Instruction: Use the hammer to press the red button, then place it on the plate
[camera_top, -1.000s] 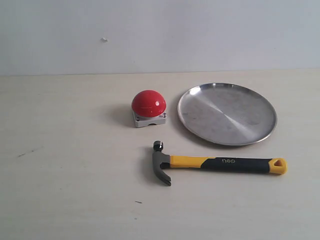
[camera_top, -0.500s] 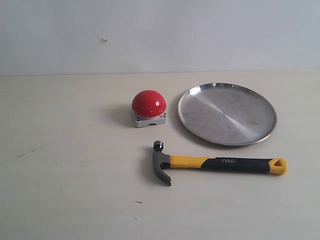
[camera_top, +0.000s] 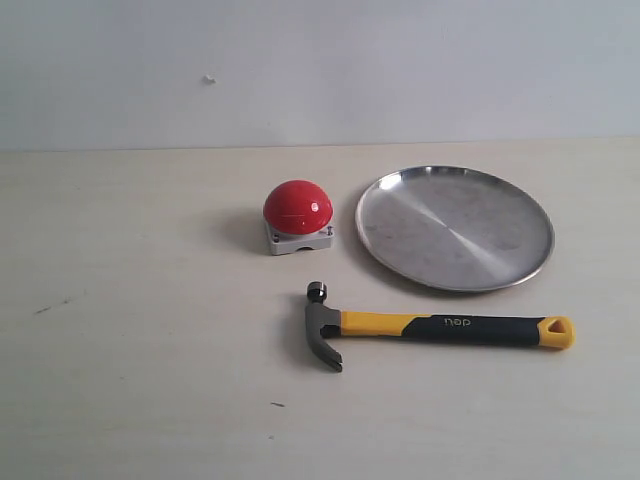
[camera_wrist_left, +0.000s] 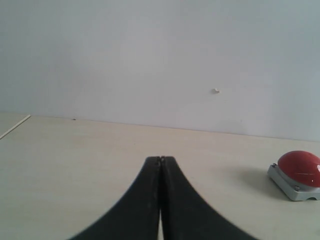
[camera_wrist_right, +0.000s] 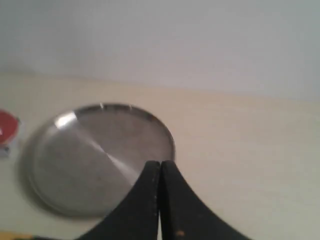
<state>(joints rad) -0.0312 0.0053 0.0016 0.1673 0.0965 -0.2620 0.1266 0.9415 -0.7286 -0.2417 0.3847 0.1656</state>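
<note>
The hammer (camera_top: 440, 327) lies flat on the table (camera_top: 150, 350), untouched, head towards the left and yellow end pointing right. Just behind the head sits the red button (camera_top: 297, 208), with the plate (camera_top: 455, 228) close beside it, behind the handle. The left gripper (camera_wrist_left: 160, 162) is pressed together on nothing, and the right gripper (camera_wrist_right: 160, 165) is the same, facing the plate.

Left tool (camera_wrist_left: 160, 160) and right tool (camera_wrist_right: 160, 163) closed, empty.
</note>
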